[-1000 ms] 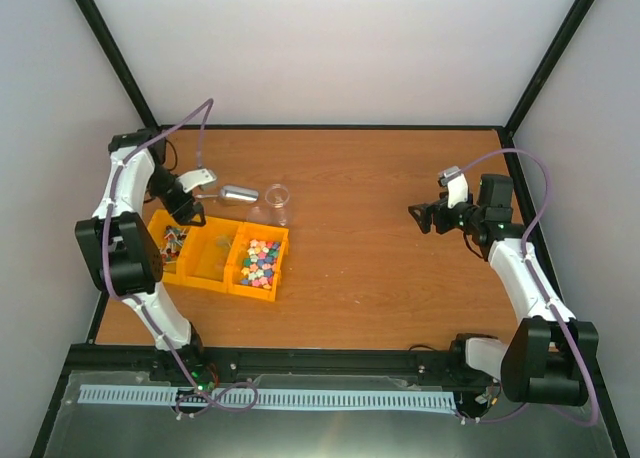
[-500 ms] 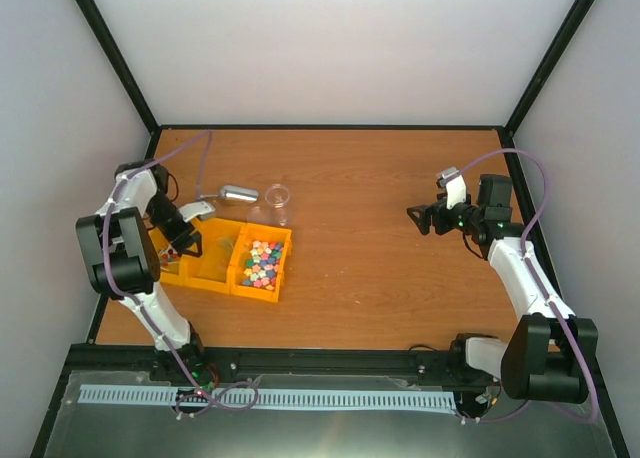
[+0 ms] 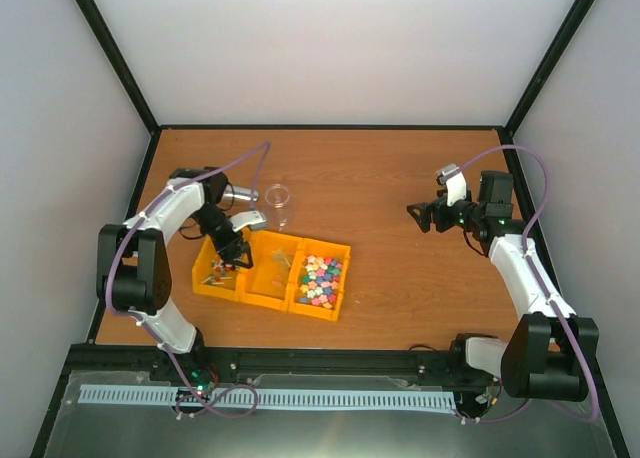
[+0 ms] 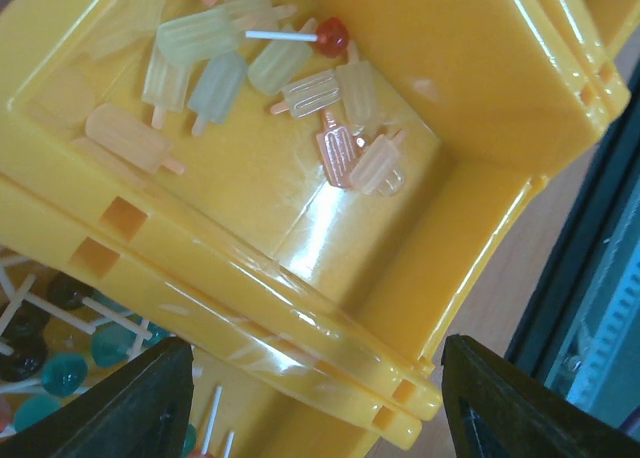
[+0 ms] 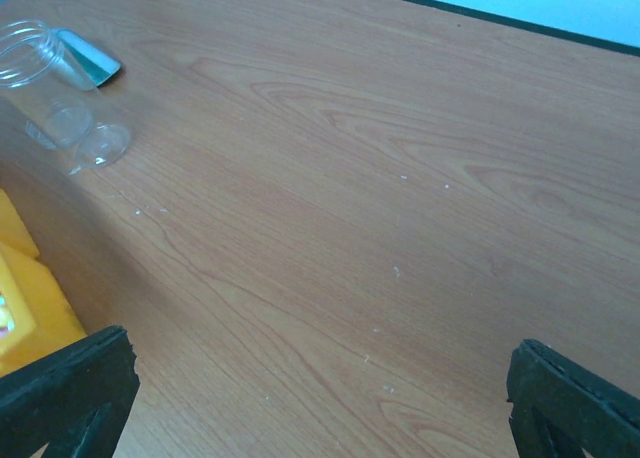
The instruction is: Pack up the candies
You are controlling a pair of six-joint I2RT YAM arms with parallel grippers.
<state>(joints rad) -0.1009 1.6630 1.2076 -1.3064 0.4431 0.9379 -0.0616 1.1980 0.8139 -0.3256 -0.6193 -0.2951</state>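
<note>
So the big change: the yellow bin tray (image 3: 265,300) has slid right and toward the middle of the table compared with a second ago, and it's turned a bit too. The left gripper (image 3: 230,250) went with it and now sits over the wall between the left and middle bins. In the wrist view its fingers (image 4: 130,408) look spread wide with that wall between them, so it's more hooked over the wall than pinching it. It's dragging the tray along.

The candies (image 3: 320,278) are all in the rightmost bin, which now sits closer to centre and nearer the right arm's side. The other two bins hold lollipops (image 4: 60,338) and popsicle-shaped sweets (image 4: 330,118).

The clear jar (image 3: 277,200) stands just behind the tray, apart from it, and looks empty. The right gripper (image 3: 415,216) hasn't budged. It hangs well away over bare table with its jaws wide open and nothing in them.

My guess is this was just repositioning, and no candy is packed yet.
</note>
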